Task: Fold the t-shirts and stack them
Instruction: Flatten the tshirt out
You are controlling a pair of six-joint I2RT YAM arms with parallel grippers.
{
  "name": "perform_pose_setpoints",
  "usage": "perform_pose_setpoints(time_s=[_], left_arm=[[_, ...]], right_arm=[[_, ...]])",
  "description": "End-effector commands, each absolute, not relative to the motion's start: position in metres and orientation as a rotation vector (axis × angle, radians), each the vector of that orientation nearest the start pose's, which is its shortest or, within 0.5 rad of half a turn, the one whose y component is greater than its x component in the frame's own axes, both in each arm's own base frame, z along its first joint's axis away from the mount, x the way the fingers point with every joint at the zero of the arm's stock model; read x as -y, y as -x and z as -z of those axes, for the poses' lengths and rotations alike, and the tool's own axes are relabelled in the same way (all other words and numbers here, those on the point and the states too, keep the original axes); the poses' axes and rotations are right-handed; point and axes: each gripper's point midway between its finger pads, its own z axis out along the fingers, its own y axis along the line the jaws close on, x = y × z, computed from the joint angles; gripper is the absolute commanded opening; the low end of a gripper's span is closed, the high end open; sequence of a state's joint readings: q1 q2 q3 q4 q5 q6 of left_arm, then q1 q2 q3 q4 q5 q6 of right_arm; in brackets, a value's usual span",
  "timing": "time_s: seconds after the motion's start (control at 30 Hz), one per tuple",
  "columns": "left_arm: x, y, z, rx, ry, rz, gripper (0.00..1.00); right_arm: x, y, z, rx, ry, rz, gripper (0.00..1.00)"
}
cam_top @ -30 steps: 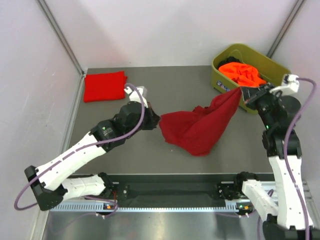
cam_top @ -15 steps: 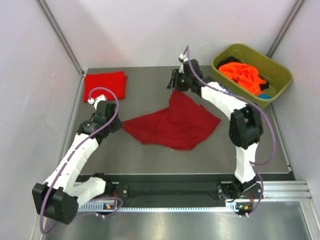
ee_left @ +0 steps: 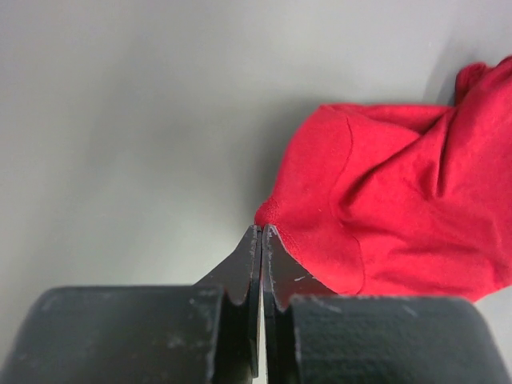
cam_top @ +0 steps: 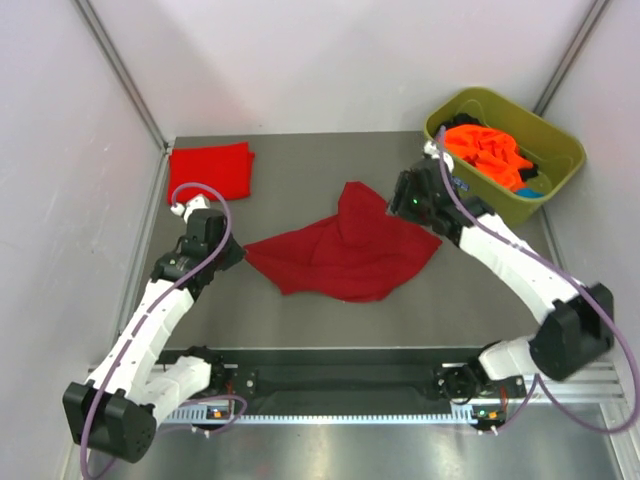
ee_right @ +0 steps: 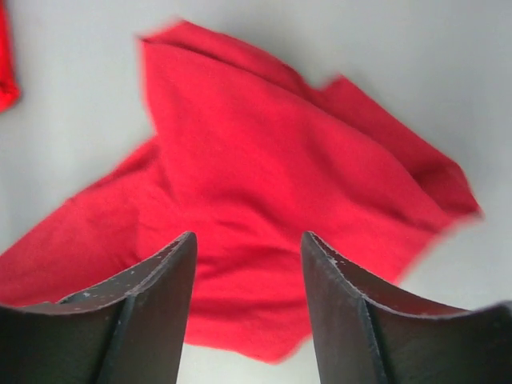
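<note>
A dark crimson t-shirt (cam_top: 340,250) lies crumpled and partly spread in the middle of the table. My left gripper (cam_top: 240,250) is shut at its left corner, and in the left wrist view the cloth corner (ee_left: 276,214) meets the closed fingertips of that gripper (ee_left: 262,228). My right gripper (cam_top: 400,205) hovers over the shirt's right side, open, with only the shirt (ee_right: 264,160) far below its jaws. A brighter red t-shirt (cam_top: 208,172) lies folded at the back left. Orange, black and blue t-shirts (cam_top: 485,148) lie in the tub.
The olive-green tub (cam_top: 555,150) stands at the back right corner, close behind my right arm. Grey walls close in the table on the left, back and right. A black rail runs along the near edge.
My right gripper has opened and let the crimson shirt go, and it now hovers over the shirt's right side. The shirt dropped flat on the table. My left gripper drew its corner leftward.
</note>
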State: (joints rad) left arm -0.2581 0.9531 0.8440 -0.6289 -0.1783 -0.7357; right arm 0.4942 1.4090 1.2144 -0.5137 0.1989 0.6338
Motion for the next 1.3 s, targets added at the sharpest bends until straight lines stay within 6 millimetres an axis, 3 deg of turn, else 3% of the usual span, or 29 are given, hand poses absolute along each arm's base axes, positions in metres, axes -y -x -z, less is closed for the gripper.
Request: perform_pose_setpoints(time_s=[0.0, 0.03, 0.17, 0.2, 0.3, 0.5, 0.6, 0.63, 0.67, 0.73, 0.77, 0.83, 0.87, 0.97, 1.0, 1.07, 1.17, 1.27], left_arm=[[0.079, -0.285, -0.174, -2.186, 0.623, 0.390, 0.00], [0.079, -0.284, -0.174, -2.185, 0.619, 0.394, 0.00], [0.085, -0.285, -0.175, -2.195, 0.576, 0.422, 0.00], [0.087, -0.284, -0.171, -2.215, 0.566, 0.431, 0.00], [0.089, -0.284, -0.169, -2.225, 0.561, 0.437, 0.00], [0.089, -0.285, -0.181, -2.183, 0.550, 0.452, 0.00], [0.090, -0.284, -0.187, -2.186, 0.547, 0.465, 0.00], [0.092, -0.284, -0.193, -2.174, 0.543, 0.485, 0.00], [0.093, -0.283, -0.196, -2.173, 0.540, 0.493, 0.00], [0.094, -0.281, -0.207, -2.149, 0.532, 0.512, 0.00], [0.092, -0.279, -0.219, -2.128, 0.535, 0.512, 0.00], [0.090, -0.276, -0.232, -2.103, 0.536, 0.515, 0.00], [0.088, -0.274, -0.249, -2.067, 0.529, 0.522, 0.00], [0.083, -0.264, -0.276, -2.029, 0.522, 0.525, 0.00], [0.087, -0.259, -0.280, -2.036, 0.509, 0.551, 0.00], [0.091, -0.251, -0.294, -2.019, 0.496, 0.600, 0.00], [0.103, -0.244, -0.298, -2.031, 0.471, 0.687, 0.00], [0.099, -0.247, -0.279, -2.092, 0.474, 0.626, 0.00]], right_arm=[[-0.149, -0.334, -0.164, -2.283, -0.390, -0.272, 0.56], [-0.142, -0.325, -0.145, -2.313, -0.401, -0.240, 0.57], [-0.122, -0.316, -0.119, -2.292, -0.418, -0.150, 0.61], [-0.121, -0.324, -0.123, -2.234, -0.427, -0.161, 0.61], [-0.111, -0.329, -0.102, -2.220, -0.433, -0.117, 0.61], [-0.111, -0.369, -0.097, -2.115, -0.394, -0.109, 0.57], [-0.107, -0.379, -0.099, -2.108, -0.383, -0.073, 0.29], [-0.107, -0.381, -0.108, -2.097, -0.378, -0.078, 0.10], [-0.108, -0.382, -0.110, -2.094, -0.378, -0.080, 0.01], [-0.108, -0.380, -0.133, -2.070, -0.370, -0.103, 0.00], [-0.103, -0.369, -0.135, -2.107, -0.364, -0.074, 0.00], [-0.094, -0.363, -0.182, -2.034, -0.400, -0.081, 0.00], [-0.085, -0.345, -0.197, -2.044, -0.403, -0.063, 0.00], [-0.078, -0.327, -0.247, -1.973, -0.401, -0.113, 0.00], [-0.076, -0.313, -0.263, -1.955, -0.385, -0.147, 0.00], [-0.074, -0.304, -0.296, -1.893, -0.390, -0.200, 0.00], [-0.081, -0.301, -0.337, -1.776, -0.355, -0.300, 0.00], [-0.098, -0.322, -0.357, -1.723, -0.273, -0.341, 0.00]])
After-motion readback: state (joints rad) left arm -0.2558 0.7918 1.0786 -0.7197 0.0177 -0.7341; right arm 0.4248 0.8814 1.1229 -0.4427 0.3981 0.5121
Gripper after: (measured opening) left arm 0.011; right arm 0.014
